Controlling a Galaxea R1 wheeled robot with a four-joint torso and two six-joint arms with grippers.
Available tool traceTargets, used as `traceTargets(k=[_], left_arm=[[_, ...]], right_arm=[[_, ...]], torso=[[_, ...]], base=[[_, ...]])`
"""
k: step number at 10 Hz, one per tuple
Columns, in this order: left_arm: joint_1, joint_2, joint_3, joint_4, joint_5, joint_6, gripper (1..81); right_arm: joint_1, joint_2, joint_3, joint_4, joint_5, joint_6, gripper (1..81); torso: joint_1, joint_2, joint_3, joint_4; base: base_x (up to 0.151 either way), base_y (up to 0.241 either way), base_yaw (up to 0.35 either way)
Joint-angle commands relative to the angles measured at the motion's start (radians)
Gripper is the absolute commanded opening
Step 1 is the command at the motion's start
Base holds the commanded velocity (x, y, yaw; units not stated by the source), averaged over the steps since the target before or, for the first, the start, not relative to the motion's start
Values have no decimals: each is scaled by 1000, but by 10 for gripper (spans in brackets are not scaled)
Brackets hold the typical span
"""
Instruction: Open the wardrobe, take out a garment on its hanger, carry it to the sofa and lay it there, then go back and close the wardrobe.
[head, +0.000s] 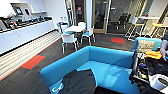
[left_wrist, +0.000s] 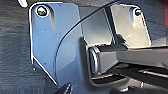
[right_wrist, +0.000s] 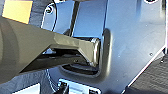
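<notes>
Head view: garment (head: 79, 82) (black, seemingly limp) on sofa (head: 110, 66)

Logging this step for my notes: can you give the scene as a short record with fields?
place: lounge with a kitchen counter
sofa: blue, in the foreground
garment: black, lying on the sofa seat at its near left end
table and chairs: white, beyond the sofa
person: arm at the right edge

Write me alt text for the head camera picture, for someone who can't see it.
A black garment lies on the seat of a bright blue sofa in a break room. Behind it stand a small white table with chairs, and a white counter along the left wall. A person's arm shows at the right edge.
</notes>
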Motion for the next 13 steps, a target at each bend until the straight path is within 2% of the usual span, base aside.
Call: traceTargets(k=[1,5,9,10,12,13], left_arm=[[-24,0,4,-6,56,4,811],[-24,-1,2,1,58,4,811],[-26,-4,2,5,87,4,811],[-26,-4,2,1,85,4,811],[-30,-1,4,-8,87,4,811],[-30,2,4,-9,87,4,811]], right_arm=[[4,6,3,-7,-49,0,811],[4,6,3,-6,-49,0,811],[5,6,3,-7,-49,3,811],[7,6,3,-7,-57,2,811],[17,8,6,-4,-118,6,811],[13,11,3,-2,-118,8,811]], torso=[[0,0,0,0],[0,0,0,0],[0,0,0,0],[0,0,0,0],[0,0,0,0],[1,0,0,0]], base=[[0,0,0],[0,0,0],[0,0,172],[0,0,195],[0,0,195],[0,0,195]])
